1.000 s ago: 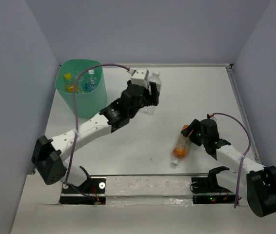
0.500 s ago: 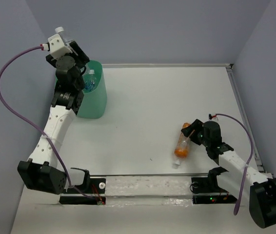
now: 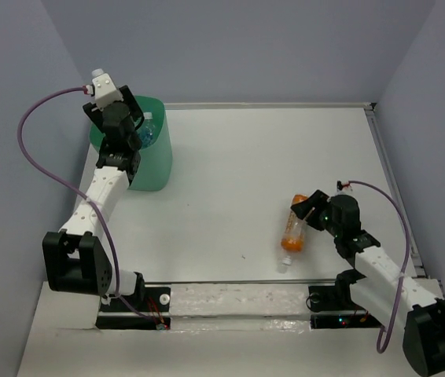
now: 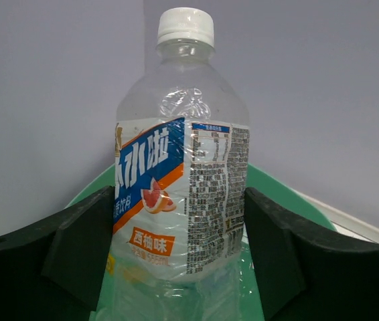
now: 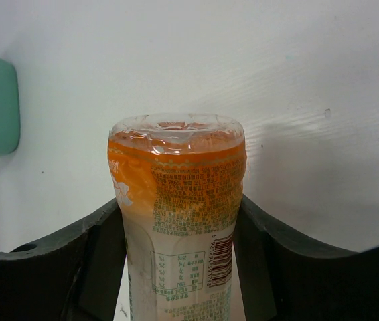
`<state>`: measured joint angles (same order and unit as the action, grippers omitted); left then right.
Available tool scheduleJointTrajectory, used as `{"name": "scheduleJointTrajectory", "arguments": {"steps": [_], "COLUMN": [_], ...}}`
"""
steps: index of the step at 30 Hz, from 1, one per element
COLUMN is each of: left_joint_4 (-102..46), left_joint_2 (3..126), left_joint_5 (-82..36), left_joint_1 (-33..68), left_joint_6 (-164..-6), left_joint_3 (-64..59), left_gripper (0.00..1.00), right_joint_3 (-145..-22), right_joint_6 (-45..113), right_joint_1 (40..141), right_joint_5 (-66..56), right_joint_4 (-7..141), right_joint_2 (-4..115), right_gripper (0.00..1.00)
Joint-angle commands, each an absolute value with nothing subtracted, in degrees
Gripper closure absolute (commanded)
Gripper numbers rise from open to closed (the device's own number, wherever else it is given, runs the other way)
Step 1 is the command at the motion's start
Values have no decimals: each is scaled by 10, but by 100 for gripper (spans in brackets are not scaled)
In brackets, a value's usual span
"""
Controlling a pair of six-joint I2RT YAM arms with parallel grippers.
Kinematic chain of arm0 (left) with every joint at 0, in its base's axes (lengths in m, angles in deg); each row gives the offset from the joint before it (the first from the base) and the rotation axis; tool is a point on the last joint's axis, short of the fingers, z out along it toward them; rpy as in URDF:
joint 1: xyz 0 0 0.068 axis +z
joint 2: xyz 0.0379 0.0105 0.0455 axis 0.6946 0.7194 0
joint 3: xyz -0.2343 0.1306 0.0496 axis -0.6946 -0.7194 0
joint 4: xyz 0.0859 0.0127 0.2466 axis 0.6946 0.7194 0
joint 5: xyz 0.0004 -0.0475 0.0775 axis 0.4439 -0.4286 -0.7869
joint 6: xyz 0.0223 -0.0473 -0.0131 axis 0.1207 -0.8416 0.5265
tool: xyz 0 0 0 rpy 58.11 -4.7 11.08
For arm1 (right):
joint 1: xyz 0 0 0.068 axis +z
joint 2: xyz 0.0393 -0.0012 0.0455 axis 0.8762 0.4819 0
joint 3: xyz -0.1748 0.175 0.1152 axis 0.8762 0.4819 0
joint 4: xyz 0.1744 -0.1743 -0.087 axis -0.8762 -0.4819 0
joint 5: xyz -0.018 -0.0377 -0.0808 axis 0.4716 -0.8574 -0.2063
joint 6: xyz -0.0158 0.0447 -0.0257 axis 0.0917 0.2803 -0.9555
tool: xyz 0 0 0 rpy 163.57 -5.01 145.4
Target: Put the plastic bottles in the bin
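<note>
- Bin (image 3: 153,169), mint green, stands far left on the table (image 3: 246,157), same spot as a second ago. A blue-labelled bottle (image 3: 145,131) inside it shows past the arm (image 3: 101,196).
- Left gripper (image 4: 179,224) was out mid-table a second ago and is now up over the bin's rim. Half a second ago it sat a bit higher.
- White-capped bottle (image 4: 176,194) has a blue-and-orange label and is clamped between both black fingers (image 4: 82,234). It is off the table above the bin, green rim behind it. The left wrist view shows it; in the top view the arm hides all but its cap.
- Orange-labelled bottle (image 3: 293,230) is being lifted off the table near right.
- Right gripper (image 5: 177,207) is still over the bottle's end. The right wrist view shows its fingers (image 5: 99,247) pressed on both sides, grasping it. The top view is too small to tell.
</note>
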<state>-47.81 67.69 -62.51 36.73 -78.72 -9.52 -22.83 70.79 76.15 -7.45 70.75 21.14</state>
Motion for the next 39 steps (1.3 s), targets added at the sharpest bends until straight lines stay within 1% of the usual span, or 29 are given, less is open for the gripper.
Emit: {"name": "scheduleJointTrajectory", "arguments": {"steps": [1, 3, 7, 9, 12, 14, 16, 18, 20, 21, 22, 24, 26, 28, 30, 31, 33, 34, 35, 39], "left_joint_4": [-559, -558, -546, -528, -491, -475, -460, -459, -454, -450, -445, -409, -364, -334, -287, -278, -260, -223, -213, -164], "left_joint_2": [662, 656, 634, 621, 605, 581, 541, 505, 446, 426, 386, 347, 290, 232, 191, 168, 112, 100, 85, 73], "left_joint_5": [-633, -626, -623, -596, -565, -556, -525, -470, -420, -409, -401, -385, -382, -385, -410, -416, -446, -463, -474, -490], "left_joint_1": [371, 371, 371, 371, 371, 371, 371, 371, 371, 371, 370, 370, 371, 371, 371, 371, 365, 357, 349, 308], "left_joint_6": [-786, -795, -822, -832, -853, -871, -908, -937, -976, -994, -998, -1001, -992, -965, -960, -957, -958, -961, -964, -973], "left_joint_3": [-94, -92, -69, -43, -8, -5, -23, -51, -101, -136, -151, -179, -211, -238, -255, -274, -290, -297, -303, -326], "left_gripper": [10, 1, 1, 1, 1, 1, 1, 1, 1, 1, 1, 1, 1, 1, 1, 1, 1, 1, 1, 1], "right_joint_3": [-287, -313, -366, -392, -449, -497, -531, -587, -650, -670, -691, -752, -790, -857, -909, -956, -1009, -1035, -1078, -1187], "right_joint_6": [694, 692, 689, 688, 674, 656, 643, 620, 594, 585, 567, 551, 539, 529, 521, 518, 515, 514, 513, 510], "right_joint_1": [763, 768, 788, 806, 874, 924, 950, 984, 1012, 1022, 1030, 1045, 1057, 1072, 1072, 1079, 1079, 1079, 1079, 1084], "right_joint_5": [-51, -51, -44, -49, -96, -121, -121, -138, -144, -145, -147, -145, -137, -134, -129, -129, -129, -129, -129, -129], "right_joint_4": [714, 711, 726, 735, 746, 753, 774, 787, 801, 808, 823, 840, 870, 884, 890, 902, 908, 913, 925, 932], "right_joint_2": [183, 182, 205, 232, 262, 282, 318, 346, 390, 405, 434, 465, 519, 559, 618, 637, 693, 711, 730, 833], "right_gripper": [52, 52, 52, 53, 53, 53, 53, 53, 53, 53, 53, 53, 53, 53, 53, 53, 53, 53, 53, 54]}}
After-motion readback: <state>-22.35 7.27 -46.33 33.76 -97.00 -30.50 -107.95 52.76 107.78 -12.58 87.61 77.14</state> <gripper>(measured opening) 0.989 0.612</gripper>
